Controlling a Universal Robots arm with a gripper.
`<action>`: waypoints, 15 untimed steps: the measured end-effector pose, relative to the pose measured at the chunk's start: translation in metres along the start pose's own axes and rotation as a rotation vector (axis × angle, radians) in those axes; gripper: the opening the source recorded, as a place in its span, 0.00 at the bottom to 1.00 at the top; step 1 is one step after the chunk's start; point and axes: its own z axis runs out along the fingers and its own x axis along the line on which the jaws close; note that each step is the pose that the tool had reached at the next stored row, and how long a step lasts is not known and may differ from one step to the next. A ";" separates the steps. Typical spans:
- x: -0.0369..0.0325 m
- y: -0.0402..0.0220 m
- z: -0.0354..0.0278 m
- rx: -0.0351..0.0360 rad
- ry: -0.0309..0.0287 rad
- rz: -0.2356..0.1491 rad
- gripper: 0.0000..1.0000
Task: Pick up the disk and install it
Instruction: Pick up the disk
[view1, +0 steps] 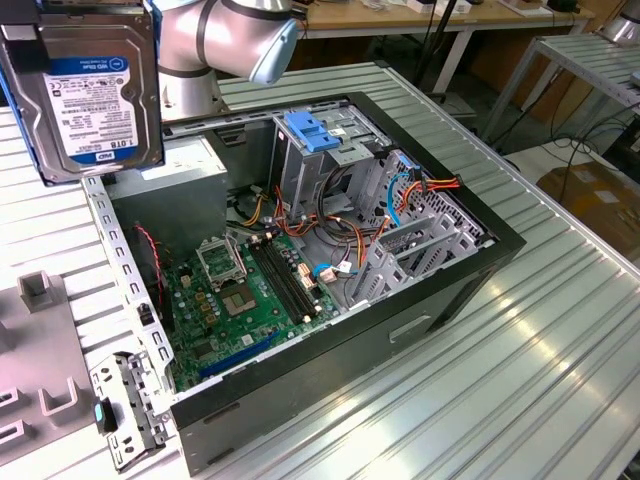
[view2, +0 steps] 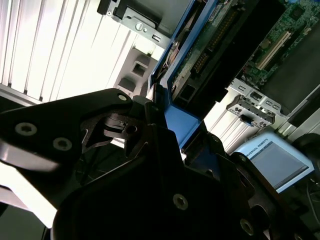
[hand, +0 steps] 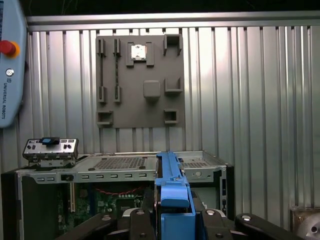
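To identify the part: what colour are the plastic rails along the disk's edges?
Blue. The rail on the disk shows best in the first wrist view.

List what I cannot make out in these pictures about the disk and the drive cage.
- Exterior view: the small print on the label of the disk is too small to read.
- Exterior view: the walls of the drive cage hide its inner bay.
- First wrist view: the disk stands edge-on, so its label is hidden.
- Both wrist views: the body of the tool hides where it clamps the disk.
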 end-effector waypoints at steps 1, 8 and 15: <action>0.0000 -0.0016 0.0000 0.0000 0.0000 0.000 0.37; 0.0000 -0.0148 0.0002 0.0001 0.0005 0.000 0.37; 0.0001 -0.0267 0.0004 0.0001 0.0007 0.000 0.37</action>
